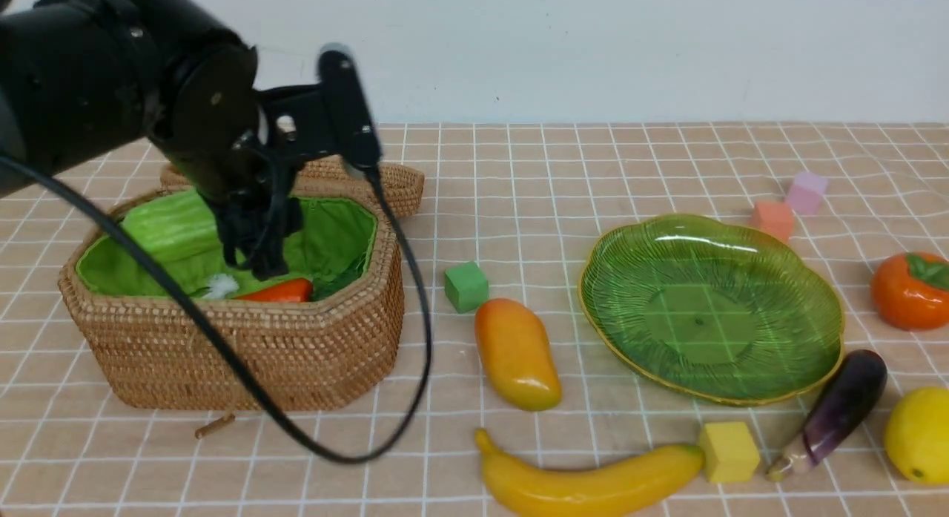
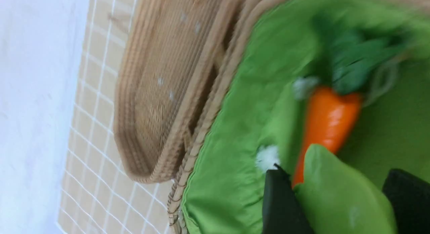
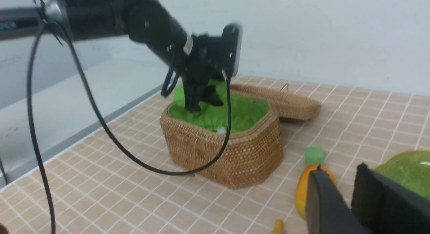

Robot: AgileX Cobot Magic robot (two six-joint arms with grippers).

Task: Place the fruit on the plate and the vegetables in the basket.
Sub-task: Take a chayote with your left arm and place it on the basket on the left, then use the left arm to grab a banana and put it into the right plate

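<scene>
Left wrist view: left gripper (image 2: 336, 180) is down inside the basket (image 2: 205, 126), jaws closed on the green gourd (image 2: 339, 200). Both fingers (image 2: 282, 200) lie against its flanks, though blur softens the far contact. Just past the gourd's tip the orange carrot (image 2: 327, 123) lies on the green lining (image 2: 235, 167), leaf end farthest from the fingers. Beyond the rim the lid (image 2: 158, 93) lies open on the checked cloth (image 2: 97, 120). Judgement: the step in hand is delivery of the second vegetable. The next move calls for opening the jaws low over the lining, so the gourd settles beside the carrot rather than on it, then a straight lift clear of the rim. Front view adds the layout the wrist camera lacks. The eggplant (image 1: 838, 413) lies on the cloth just beside the rim of the plate (image 1: 712, 309), which is bare. The mango (image 1: 517, 354), banana (image 1: 586, 483), lemon (image 1: 919, 435) and persimmon (image 1: 910, 291) lie around it. One vegetable and all four fruits remain. Front view hides the fingertip contact behind the wrist and shows no right arm. Right wrist view alone shows the right gripper (image 3: 340, 175), jaws a little apart with nothing between them. It is held high, well apart from the basket.
</scene>
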